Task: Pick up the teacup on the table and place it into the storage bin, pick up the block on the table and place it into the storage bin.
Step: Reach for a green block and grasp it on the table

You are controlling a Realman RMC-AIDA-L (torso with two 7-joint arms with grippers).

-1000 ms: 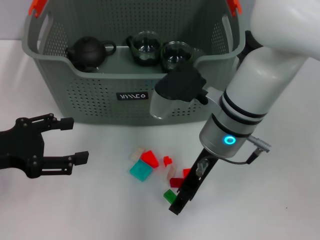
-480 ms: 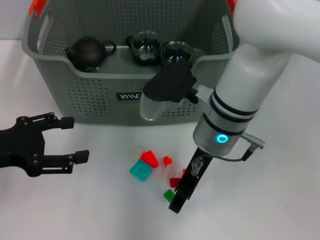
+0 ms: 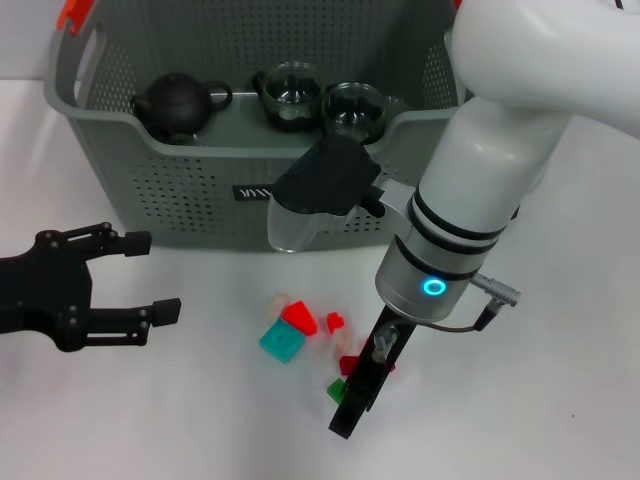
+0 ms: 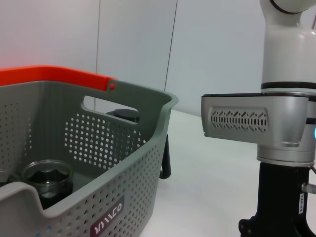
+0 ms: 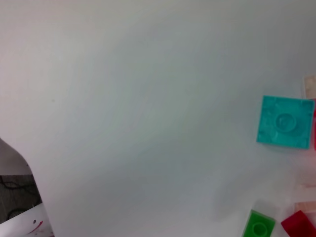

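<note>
The grey-green storage bin stands at the back of the table. Inside it are two glass teacups and a black teapot. In the left wrist view one teacup sits behind the bin's wall. Several small blocks lie in front of the bin: a teal block, a red one, a green one. My right gripper hangs low beside the green block. My left gripper rests open and empty at the left.
The large white right arm leans over the bin's front right corner, and its wrist shows at the right side of the left wrist view. Orange handle clips top the bin's rim. White table surface surrounds the blocks.
My right arm has swung leftward and slightly toward the near edge, carrying its gripper along the cluster of blocks. The left arm and the blocks have stayed put.
</note>
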